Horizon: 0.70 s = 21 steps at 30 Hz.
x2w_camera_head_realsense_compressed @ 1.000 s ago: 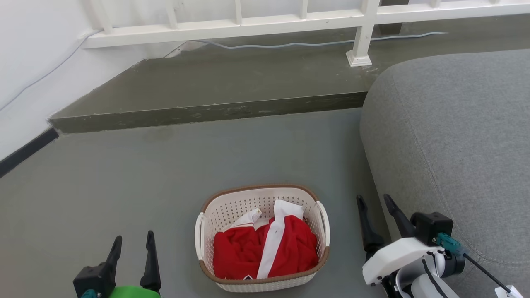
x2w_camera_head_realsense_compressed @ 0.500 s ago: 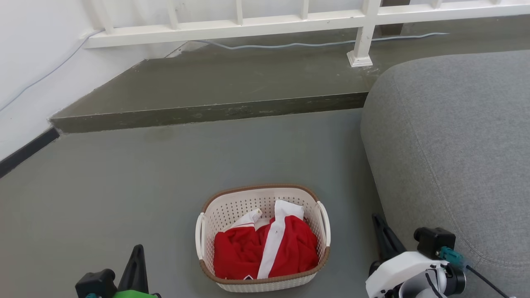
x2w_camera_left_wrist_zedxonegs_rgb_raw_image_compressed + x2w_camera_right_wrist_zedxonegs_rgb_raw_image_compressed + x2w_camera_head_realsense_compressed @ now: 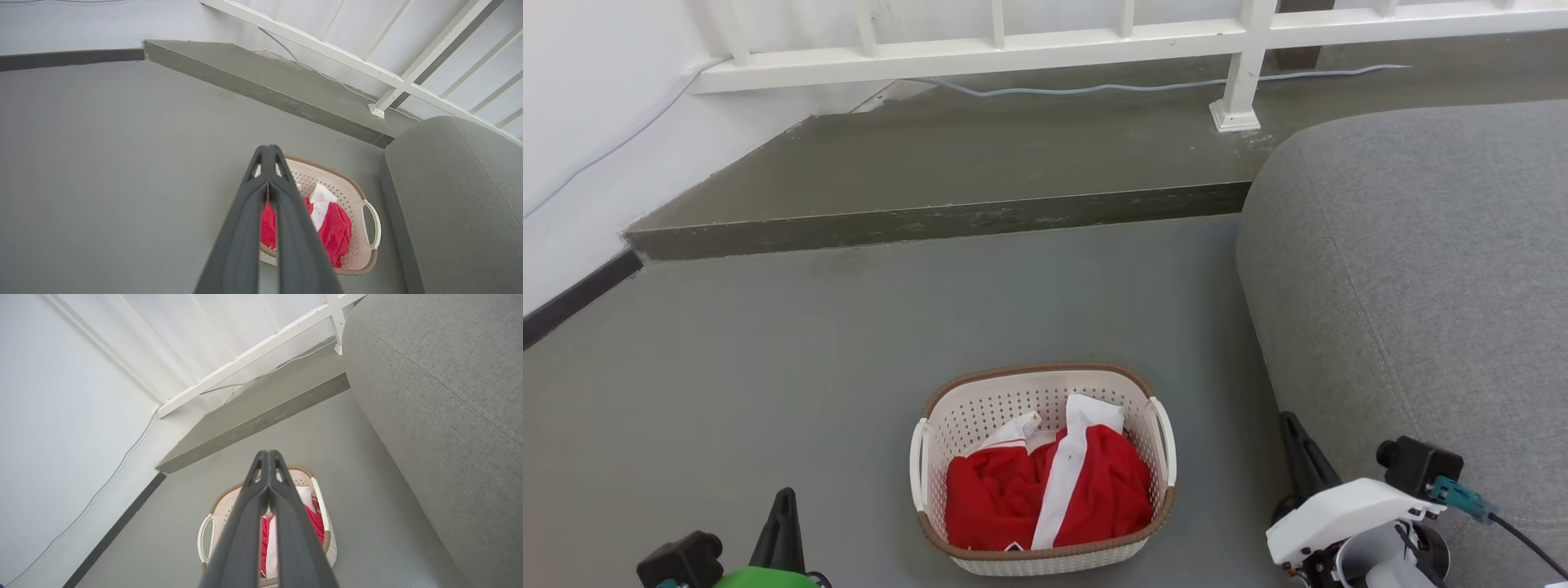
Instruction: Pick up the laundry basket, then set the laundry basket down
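Observation:
The laundry basket [image 3: 1037, 370], cream-white and perforated with a brown rim and white loop handles, stands on the grey floor at the bottom centre of the head view. A red and white garment [image 3: 1045, 490] lies inside it. Low on the left, apart from the basket, my left gripper [image 3: 786, 495] is shut on nothing. My right gripper [image 3: 1287, 419] is also shut and empty, to the right of the basket by the sofa. In the left wrist view the shut fingers [image 3: 267, 149] overlap the laundry basket [image 3: 369, 265]. The right wrist view shows the same for my right gripper [image 3: 267, 453] over the laundry basket [image 3: 204, 539].
A grey sofa [image 3: 1421, 286] fills the right side, close to the basket. A raised dark step [image 3: 931, 220] runs across behind, with a white railing [image 3: 1013, 49] and a cable [image 3: 1094, 87] on it. A white wall with a black baseboard [image 3: 572, 298] lies to the left.
Both grippers went from open to shut and drew back toward the bottom edge of the head view. The basket has stayed where it was.

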Available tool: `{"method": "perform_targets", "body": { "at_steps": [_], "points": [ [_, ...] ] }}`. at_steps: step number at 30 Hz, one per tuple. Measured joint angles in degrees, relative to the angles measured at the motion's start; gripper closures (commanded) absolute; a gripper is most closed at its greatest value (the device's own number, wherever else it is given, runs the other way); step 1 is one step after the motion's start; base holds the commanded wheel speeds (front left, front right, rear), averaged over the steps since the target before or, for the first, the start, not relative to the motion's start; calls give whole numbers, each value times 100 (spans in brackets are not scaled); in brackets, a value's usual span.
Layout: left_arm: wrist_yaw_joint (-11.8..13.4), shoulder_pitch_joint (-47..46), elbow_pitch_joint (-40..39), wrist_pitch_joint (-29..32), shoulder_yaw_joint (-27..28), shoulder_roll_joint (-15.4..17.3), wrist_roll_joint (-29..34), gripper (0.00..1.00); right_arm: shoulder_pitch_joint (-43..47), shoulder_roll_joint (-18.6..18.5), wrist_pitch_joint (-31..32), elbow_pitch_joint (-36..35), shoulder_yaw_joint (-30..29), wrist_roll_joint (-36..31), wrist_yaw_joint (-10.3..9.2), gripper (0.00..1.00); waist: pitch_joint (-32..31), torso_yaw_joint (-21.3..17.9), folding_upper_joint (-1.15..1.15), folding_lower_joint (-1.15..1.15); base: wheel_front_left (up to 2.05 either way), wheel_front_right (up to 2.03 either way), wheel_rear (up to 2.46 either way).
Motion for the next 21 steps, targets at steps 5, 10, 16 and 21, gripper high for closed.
{"method": "perform_targets", "body": {
  "at_steps": [5, 10, 16, 21],
  "points": [
    [-24, -14, 1, 107, 86, -12, -310, 100, -3, 3, 98, -29, -112, 321, 57, 100, 2, 8, 0, 0, 0, 0, 0],
    [-79, -28, 3, 208, 136, -19, -597, 100, -14, 0, 178, -40, -230, 643, 115, 100, 4, 16, 0, 0, 0, 0, 0],
    [-147, -119, 15, 314, 236, -30, -971, 100, -29, -10, 286, -55, -374, 1020, 176, 100, 5, 25, 0, 0, 0, 0, 0],
    [-199, -170, 25, 402, 293, -33, -1263, 100, -36, -13, 365, -67, -486, 1340, 245, 100, 7, 32, 0, 0, 0, 0, 0]
  ]
}}
